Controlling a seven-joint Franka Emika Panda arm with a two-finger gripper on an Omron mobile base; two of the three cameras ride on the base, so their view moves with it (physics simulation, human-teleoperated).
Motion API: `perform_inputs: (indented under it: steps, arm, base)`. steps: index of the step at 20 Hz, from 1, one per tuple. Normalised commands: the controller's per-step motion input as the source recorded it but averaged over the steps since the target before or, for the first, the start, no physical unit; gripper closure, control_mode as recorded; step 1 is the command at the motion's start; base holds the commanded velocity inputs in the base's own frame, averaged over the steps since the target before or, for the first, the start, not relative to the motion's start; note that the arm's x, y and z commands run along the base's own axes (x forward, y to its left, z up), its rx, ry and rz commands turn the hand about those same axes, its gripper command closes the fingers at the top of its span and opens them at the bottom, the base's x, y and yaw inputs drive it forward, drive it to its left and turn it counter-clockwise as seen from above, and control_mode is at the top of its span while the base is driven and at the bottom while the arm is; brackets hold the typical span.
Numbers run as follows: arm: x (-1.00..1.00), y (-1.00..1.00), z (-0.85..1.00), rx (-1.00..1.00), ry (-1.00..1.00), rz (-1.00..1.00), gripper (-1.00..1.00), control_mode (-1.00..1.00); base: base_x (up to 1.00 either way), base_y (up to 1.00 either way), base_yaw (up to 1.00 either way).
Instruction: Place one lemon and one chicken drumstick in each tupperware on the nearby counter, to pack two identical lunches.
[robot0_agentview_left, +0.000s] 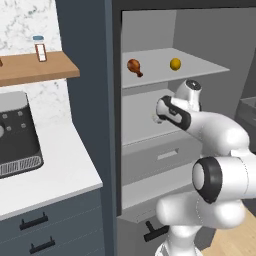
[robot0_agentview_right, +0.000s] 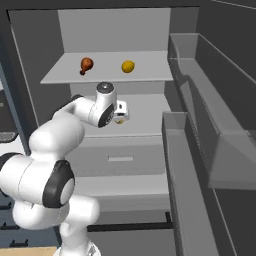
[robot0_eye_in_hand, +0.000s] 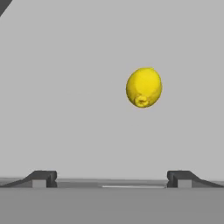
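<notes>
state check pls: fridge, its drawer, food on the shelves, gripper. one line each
fridge door: swung open.
fridge drawer: shut.
chicken drumstick: lying on the upper shelf, untouched.
lemon: on the upper shelf, right of the drumstick, apart from it.
second lemon: on a shelf ahead of the gripper, not gripped.
gripper: open, holding nothing.

Flat, even rendered light is filling all views; shadows are staying faint, edges slightly soft, no glare showing.
</notes>
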Motion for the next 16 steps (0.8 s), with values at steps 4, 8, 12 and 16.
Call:
perform_inputs:
  steps: [4, 8, 12, 16]
  arm:
    - [0.37, 0.00, -0.02, 0.00, 0.00, 0.00, -1.00, -1.00]
    - [0.34, -0.04, 0.00, 0.00, 0.00, 0.00, -1.00, -1.00]
    - [0.24, -0.01, -0.03, 0.00, 0.00, 0.00, -1.00, -1.00]
    - [0.15, 0.00, -0.23, 0.00, 0.00, 0.00, -1.00, -1.00]
  base:
    - [0.00, 0.00, 0.00]
    - [0.00, 0.00, 0.00]
    - [0.00, 0.00, 0.00]
    - [0.00, 0.00, 0.00]
